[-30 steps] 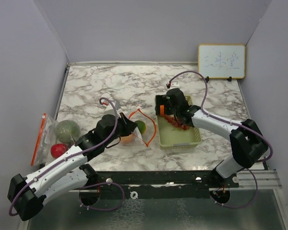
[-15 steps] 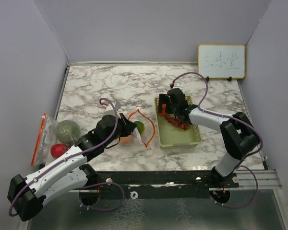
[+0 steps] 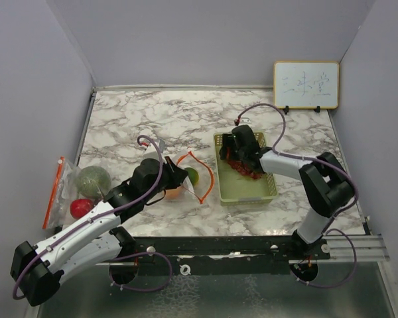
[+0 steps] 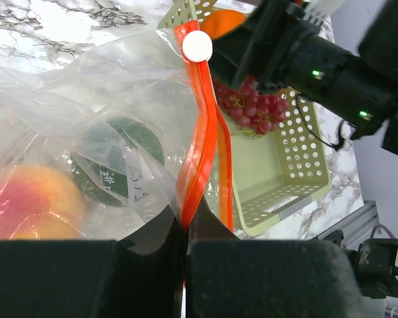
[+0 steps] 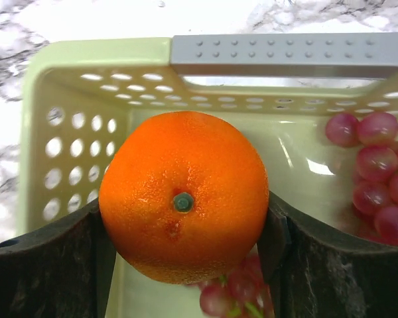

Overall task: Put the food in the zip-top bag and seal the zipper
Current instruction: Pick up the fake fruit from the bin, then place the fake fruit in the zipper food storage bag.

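Right claw (image 5: 182, 260): clenched on a round, dimpled orange (image 5: 184, 199), at the far end of the perforated pale green plastic tray (image 5: 36, 126).
Left claw (image 4: 186, 246): pinched tight on the orange zipper strip (image 4: 199, 132) of the clear, crinkled zip-top bag (image 4: 86, 93), left of the tray.
In the bag: smooth peach-coloured fruit (image 4: 33, 199) and a green fruit (image 4: 123, 149).
Grapes (image 5: 378, 172): glossy red cluster in the tray, beside the orange.
Melon (image 3: 94, 179): netted grey-green ball beside a red fruit (image 3: 80, 207), well left of the tray on the marbled desk (image 3: 159, 119).

Plain pale grey walls (image 3: 205, 40) close in a white, grey-veined marble table (image 3: 152, 119) on three sides. A small wood-framed whiteboard (image 3: 306, 84) stands in the far right corner, and a black rail (image 3: 239, 245) runs along the near edge.
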Action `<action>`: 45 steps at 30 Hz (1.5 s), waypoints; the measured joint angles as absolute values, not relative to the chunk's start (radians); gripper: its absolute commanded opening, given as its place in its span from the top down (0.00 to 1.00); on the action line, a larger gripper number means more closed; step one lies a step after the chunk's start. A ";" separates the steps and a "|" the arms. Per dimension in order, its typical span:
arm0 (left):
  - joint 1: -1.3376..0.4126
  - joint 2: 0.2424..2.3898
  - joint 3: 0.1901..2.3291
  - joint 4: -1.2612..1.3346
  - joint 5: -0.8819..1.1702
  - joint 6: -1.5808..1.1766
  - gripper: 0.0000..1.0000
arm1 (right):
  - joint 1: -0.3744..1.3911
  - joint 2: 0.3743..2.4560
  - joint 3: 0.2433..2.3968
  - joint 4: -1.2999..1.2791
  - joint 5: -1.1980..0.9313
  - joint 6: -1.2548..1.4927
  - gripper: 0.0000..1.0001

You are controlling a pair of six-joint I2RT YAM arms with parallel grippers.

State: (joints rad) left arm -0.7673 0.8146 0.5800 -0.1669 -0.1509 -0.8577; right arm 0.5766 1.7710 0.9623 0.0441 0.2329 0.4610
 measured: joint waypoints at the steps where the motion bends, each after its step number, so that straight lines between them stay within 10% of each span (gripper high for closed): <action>1: -0.767 0.815 0.580 -0.167 -0.151 -0.858 1.00 | 0.577 1.738 0.945 0.045 0.226 0.453 0.51; 19: -0.765 0.831 0.580 -0.166 -0.150 -0.859 1.00 | 0.679 1.314 0.792 0.321 -0.643 0.364 0.50; 34: -0.760 0.831 0.581 -0.107 -0.014 -0.865 1.00 | 0.691 1.483 0.768 0.244 -0.602 0.358 0.48; 45: -0.758 0.884 0.492 0.240 0.217 -0.927 1.00 | 0.763 1.440 0.863 0.020 -0.144 0.320 0.00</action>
